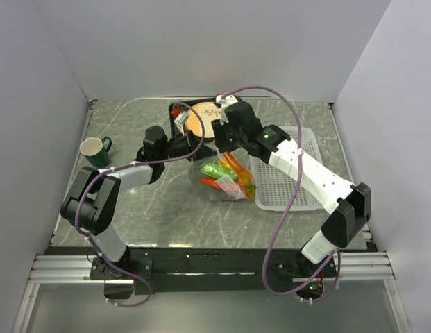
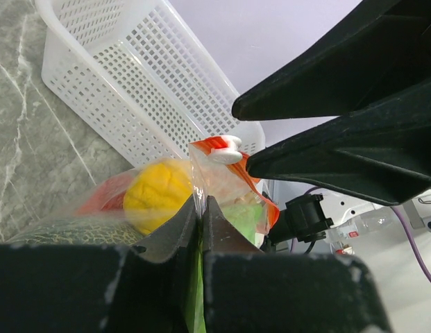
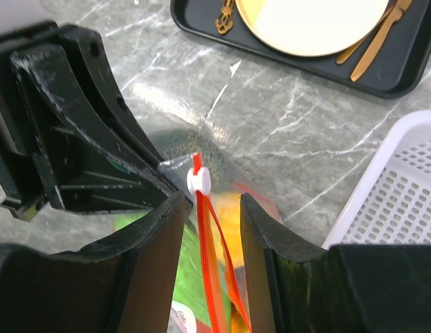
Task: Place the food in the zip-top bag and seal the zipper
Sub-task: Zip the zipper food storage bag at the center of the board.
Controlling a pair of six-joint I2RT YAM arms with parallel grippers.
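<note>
The clear zip-top bag [image 1: 225, 178] lies mid-table, filled with food: a yellow piece [image 2: 156, 194], a netted green melon [image 2: 69, 232] and green and red pieces [image 1: 216, 170]. My left gripper [image 2: 201, 201] is shut on the bag's clear edge just below the end of the mouth. The orange-red zipper [image 3: 214, 236] runs between the jaws of my right gripper [image 3: 212, 205], which stand open on either side of it without touching. The white slider [image 3: 198, 182] sits at the zipper's end, just beyond the right fingertips. Below the slider the two strips stand apart.
A white mesh basket [image 1: 288, 173] stands right of the bag, touching it. A black tray [image 1: 175, 111] with a yellow plate [image 1: 201, 116] and cutlery is at the back. A green mug [image 1: 96, 151] stands at the left.
</note>
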